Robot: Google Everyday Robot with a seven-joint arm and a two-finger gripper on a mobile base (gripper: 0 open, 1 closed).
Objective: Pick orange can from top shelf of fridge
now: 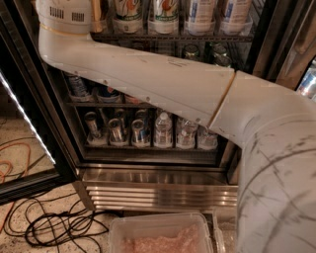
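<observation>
The fridge (158,185) stands open in front of me, with dark wire shelves and a ribbed steel base. My white arm (148,79) reaches from the lower right up and left across the fridge opening, and its wrist (64,17) leaves the picture at the top left. The gripper is above the top edge, out of view. The top shelf and the orange can are out of view. A shelf of tall bottles (165,15) shows along the top edge. Water bottles (163,129) and silver cans (116,131) stand on the lowest shelf.
The open glass door (27,118) with its white light strip stands at the left. Black cables (54,227) and an orange cable (10,153) lie on the speckled floor. A clear plastic bin (163,237) with pink contents sits below the fridge base.
</observation>
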